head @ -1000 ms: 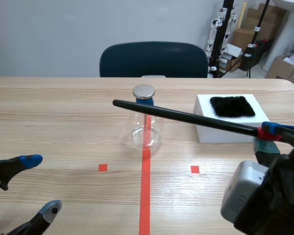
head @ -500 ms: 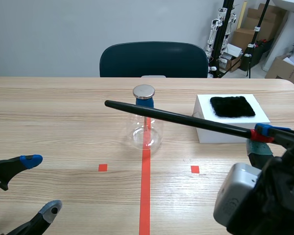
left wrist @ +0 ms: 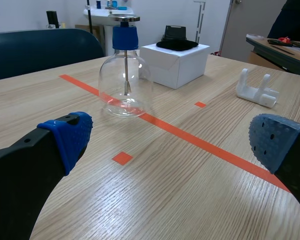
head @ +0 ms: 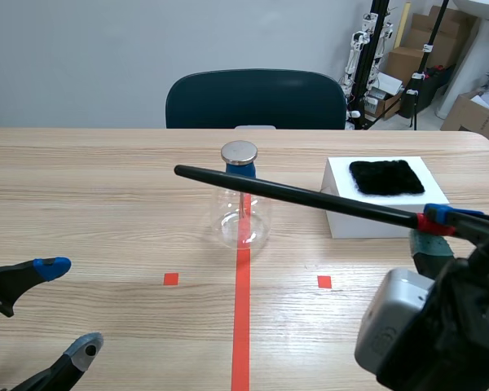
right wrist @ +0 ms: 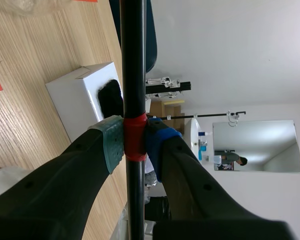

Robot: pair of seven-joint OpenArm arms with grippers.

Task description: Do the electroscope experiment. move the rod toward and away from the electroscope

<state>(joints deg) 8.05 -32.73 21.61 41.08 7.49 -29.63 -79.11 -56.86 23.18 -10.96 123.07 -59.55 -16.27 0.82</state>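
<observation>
The electroscope is a clear glass flask with a blue stopper and a round metal disc on top, standing on the red tape line; the left wrist view has the flask ahead of the fingers. A long black rod with a red band crosses in front of the flask's neck, just below the disc, its tip to the left of the flask. My right gripper is shut on the rod at the red band. Low at the table's front left, my left gripper stands open, holding nothing.
A white box with a black fur cloth on top sits right of the flask. A white rod stand lies on the table in the left wrist view. A dark chair stands behind the table.
The rod has shifted left across the flask, its tip travelling a little further past the disc. The right arm moved left with it. The left arm has kept still.
</observation>
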